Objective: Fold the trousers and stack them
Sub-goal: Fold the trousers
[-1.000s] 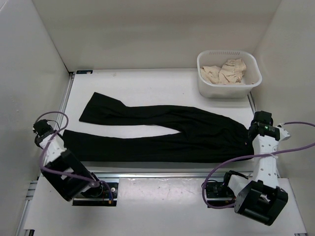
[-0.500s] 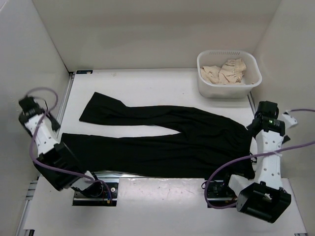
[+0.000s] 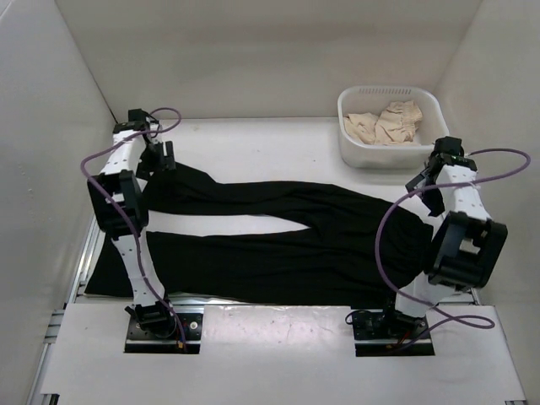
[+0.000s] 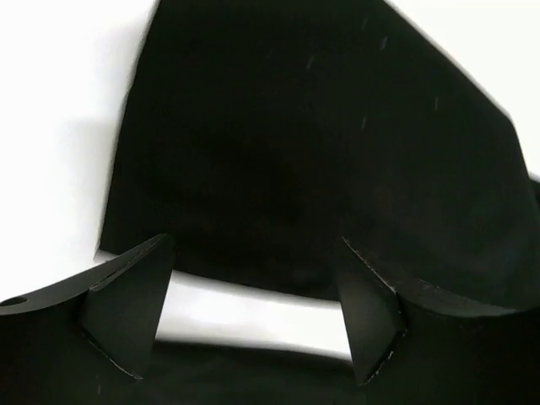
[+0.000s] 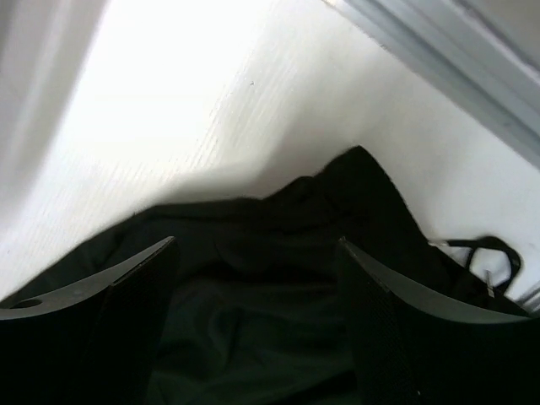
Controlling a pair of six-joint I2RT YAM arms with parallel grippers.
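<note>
Left claw [image 4: 253, 253] is hanging wide apart, gripping nothing, with the hem of one leg of the trousers [image 3: 321, 228] lying just ahead of it on the white surface [image 3: 253, 139]. Right claw [image 5: 255, 246] is likewise gaping wide over the bunched waist end, possibly brushing the cloth, though that is hard to tell.

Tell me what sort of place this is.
Probably a robot test cell set up for laundry folding, not a home: left arm and right arm bolted to a white table, plain white panels closing it in, black trousers spread flat, a basket of beige cloth.
</note>
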